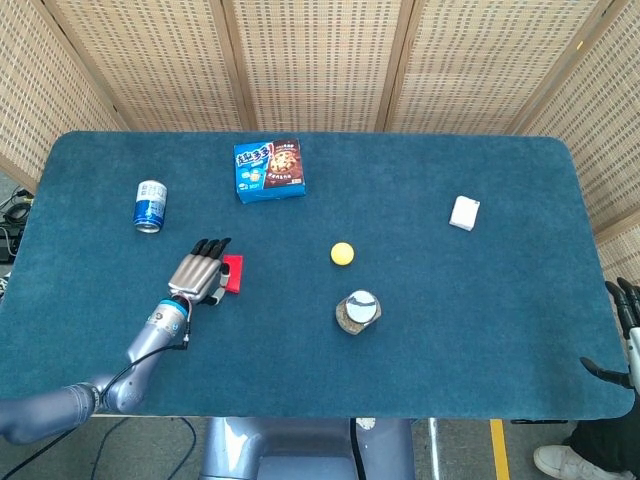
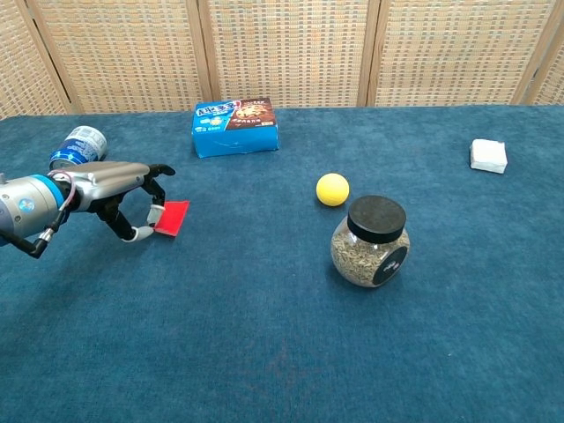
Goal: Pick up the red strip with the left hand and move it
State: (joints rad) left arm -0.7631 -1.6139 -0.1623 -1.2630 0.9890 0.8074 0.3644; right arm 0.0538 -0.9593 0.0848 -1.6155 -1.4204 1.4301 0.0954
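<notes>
Left hand [image 2: 123,189] pinches red strip [image 2: 171,218] at its left edge, strip lifted off blue counter [image 2: 282,352], left of yellow ball [image 2: 333,189]; right hand [image 1: 622,335] at counter's right edge, fingers apart, holding nothing.

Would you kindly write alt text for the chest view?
The left robot hand pinches a red strip just above a blue table. Nearby sit a jar, yellow ball, cookie box, can and white block.
</notes>
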